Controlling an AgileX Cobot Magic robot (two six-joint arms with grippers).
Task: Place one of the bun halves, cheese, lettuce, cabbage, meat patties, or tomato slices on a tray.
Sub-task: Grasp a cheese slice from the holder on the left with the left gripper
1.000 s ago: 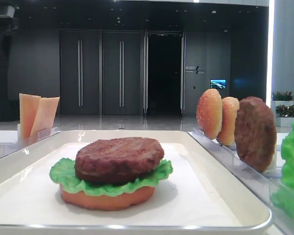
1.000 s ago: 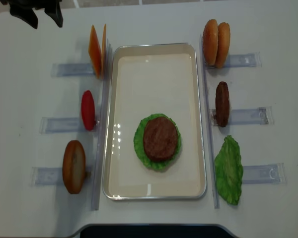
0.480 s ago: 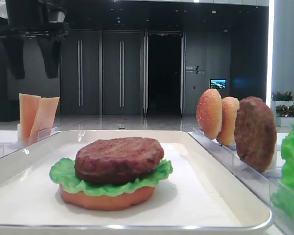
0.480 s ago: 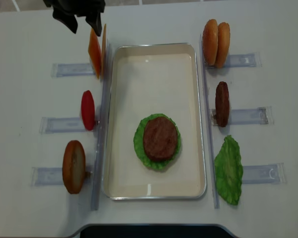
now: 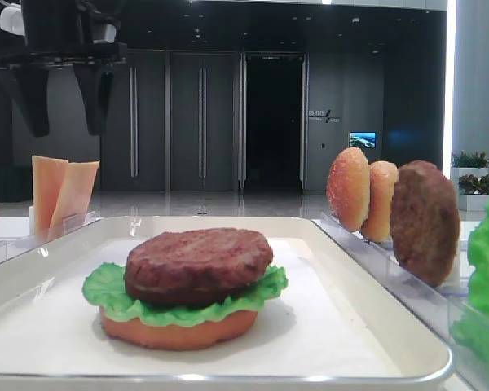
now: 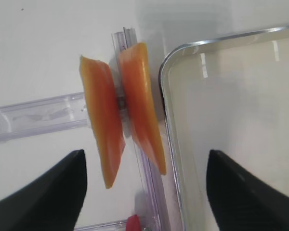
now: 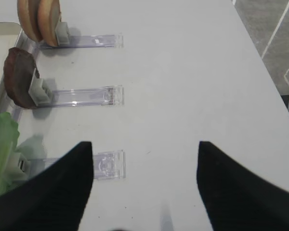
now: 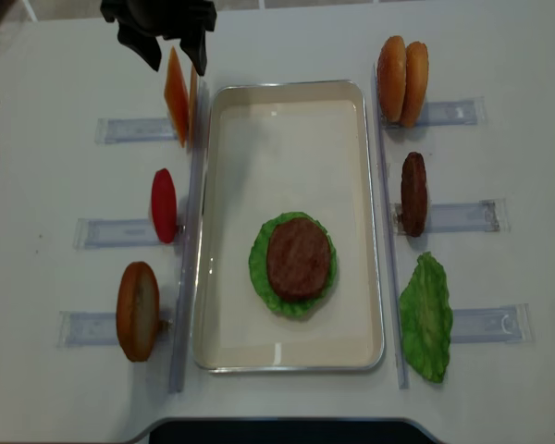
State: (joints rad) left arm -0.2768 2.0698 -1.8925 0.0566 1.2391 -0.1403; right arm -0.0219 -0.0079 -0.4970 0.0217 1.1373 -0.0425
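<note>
1. White tabletop point(image 8: 287, 37) carries no readable brand, label or writing; a small lit sign and a bright screen on the dark back wall in the low front view are too small to read.
2. The tray point(image 8: 287, 351) lies along the middle of the tabletop, and a stack sits toward its near end: a bun half point(image 5: 179, 330) at the bottom, lettuce point(image 8: 259, 268), then a meat patty point(image 8: 300, 257) on top.
3. The cheese point(image 8: 178, 92), two slices on edge in a clear rack point(image 8: 129, 129), stands just outside the tray's far left corner.
4. The left gripper point(image 8: 171, 51) hangs above the cheese with its jaws spread wide, one on each side of the slices and touching neither in the wrist view.
5. The right gripper point(image 7: 144, 159) hovers over bare tabletop near the right edge, jaws apart and empty; it is outside both high views.
6. Along the tray's right side stand two bun halves point(image 8: 402, 80), a second patty point(image 8: 413, 194) and a loose lettuce leaf point(image 8: 426, 317).
7. Along its left side stand a red slice point(image 8: 164, 205) and another bun half point(image 8: 137, 310).
8. A dark blurred shape cuts into the overhead view's left edge; what it is I cannot tell.
9. The low view crops the red slice and the loose leaf at its sides.
</note>
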